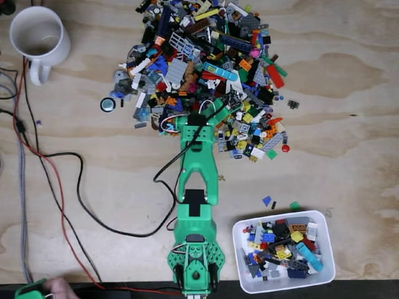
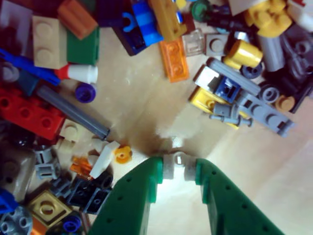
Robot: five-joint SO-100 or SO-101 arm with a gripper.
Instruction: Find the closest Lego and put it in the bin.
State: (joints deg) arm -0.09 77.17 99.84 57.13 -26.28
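Lego (image 2: pixel 179 165), a small pale grey piece with a round hole in its top, sits clamped between the two green fingertips of the gripper (image 2: pixel 179 169) at the bottom of the wrist view, just over bare plywood. Close around it lie an orange flat plate (image 2: pixel 174 58), a yellow round stud piece (image 2: pixel 123 154), a long grey axle (image 2: pixel 73 111) and a red brick (image 2: pixel 29 113).

From the fixed view looking down, the green arm (image 1: pixel 198 187) rises from the near edge of the plywood table (image 1: pixel 349 124) and reaches away from the camera, its gripper end (image 1: pixel 206 121) sitting at the near edge of a large heap of mixed Lego pieces (image 1: pixel 206 68).

To the right of the arm's base, near the table's front edge, stands the bin (image 1: pixel 240 249), a white tub already holding many coloured pieces. A few loose bits lie just beyond its far rim.

Black and red cables (image 1: pixel 68 187) trail across the left side. A white mug (image 1: pixel 38 38) stands in the far left corner.
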